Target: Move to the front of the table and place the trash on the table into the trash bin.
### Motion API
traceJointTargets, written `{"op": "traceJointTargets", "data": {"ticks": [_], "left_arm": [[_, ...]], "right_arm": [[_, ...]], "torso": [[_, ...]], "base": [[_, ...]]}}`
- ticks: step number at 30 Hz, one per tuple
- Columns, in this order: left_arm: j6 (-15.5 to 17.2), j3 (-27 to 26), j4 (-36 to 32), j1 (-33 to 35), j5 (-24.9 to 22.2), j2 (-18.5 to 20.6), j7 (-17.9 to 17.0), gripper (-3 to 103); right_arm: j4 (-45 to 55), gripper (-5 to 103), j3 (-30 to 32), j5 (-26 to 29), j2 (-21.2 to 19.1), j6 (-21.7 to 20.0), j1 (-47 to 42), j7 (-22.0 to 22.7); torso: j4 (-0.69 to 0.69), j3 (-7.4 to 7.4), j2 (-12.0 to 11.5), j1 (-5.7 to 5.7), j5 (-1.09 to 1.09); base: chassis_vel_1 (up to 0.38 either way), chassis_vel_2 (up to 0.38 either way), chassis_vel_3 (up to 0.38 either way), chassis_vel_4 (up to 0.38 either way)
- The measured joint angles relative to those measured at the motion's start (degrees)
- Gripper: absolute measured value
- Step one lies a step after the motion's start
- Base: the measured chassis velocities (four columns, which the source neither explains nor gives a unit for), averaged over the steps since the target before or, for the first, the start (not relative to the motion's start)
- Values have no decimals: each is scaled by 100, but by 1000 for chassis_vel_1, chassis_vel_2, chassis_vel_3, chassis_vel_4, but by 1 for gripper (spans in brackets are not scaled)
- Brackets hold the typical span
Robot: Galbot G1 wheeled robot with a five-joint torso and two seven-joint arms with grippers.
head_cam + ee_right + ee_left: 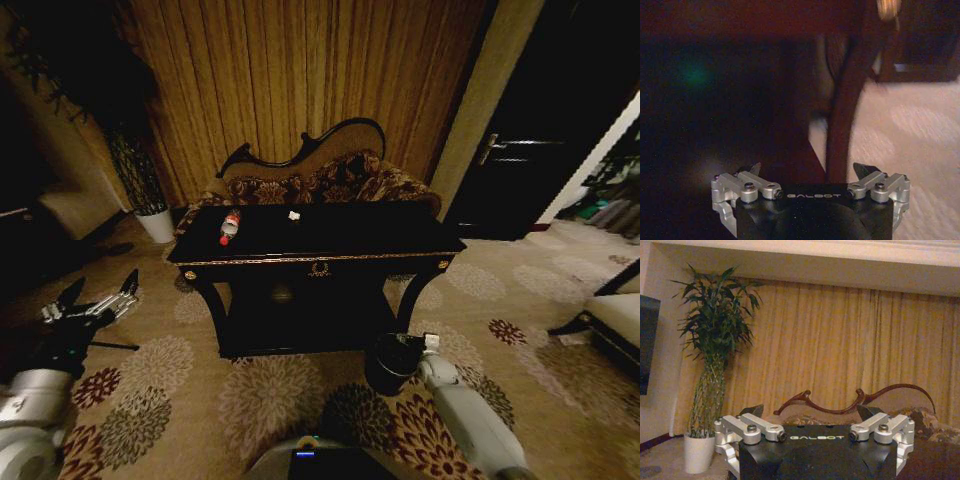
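The robot faces the black table [400, 245], its gold trim running along the front edge. On the top, toward the left end, lies the bottle [230, 226] with its red cap, and a small white scrap [294, 215] sits near the middle, well apart from it. Behind the table stands the carved sofa [330, 175], with curtains [300, 70] behind that. A potted plant [140, 185] in a white pot stands off to the left.

The trash bin [388, 365] is on the floral carpet [270, 395] just beside the table's front right leg. The right gripper [810, 172] hangs low by that bin with its jaws spread wide, a table leg [842, 125] directly ahead of it. The left gripper [100, 295] is held out to the left over the carpet, well clear of the table, fingers wide apart too.
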Motion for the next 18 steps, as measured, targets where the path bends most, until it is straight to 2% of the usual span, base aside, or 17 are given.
{"op": "traceJointTargets", "data": {"ticks": [2,8,11,18], "left_arm": [[0,0,0,-3,0,1,1,100],[-1,9,0,-26,-1,13,1,100],[5,23,0,-35,-2,10,-4,100],[42,3,0,-34,-10,13,-26,100]], "right_arm": [[585,100,61,-9,-120,172,-180,-3],[1835,100,219,111,-379,209,-471,-4],[2901,100,330,307,-539,92,-664,11],[4223,100,343,507,-643,-234,-904,213]], "torso": [[-2,0,0,0,-1],[-1,0,0,0,-1],[0,0,0,0,-2],[-1,0,0,0,-1]], "base": [[0,0,0,0],[0,0,0,0],[0,0,0,0],[0,0,0,0]]}}
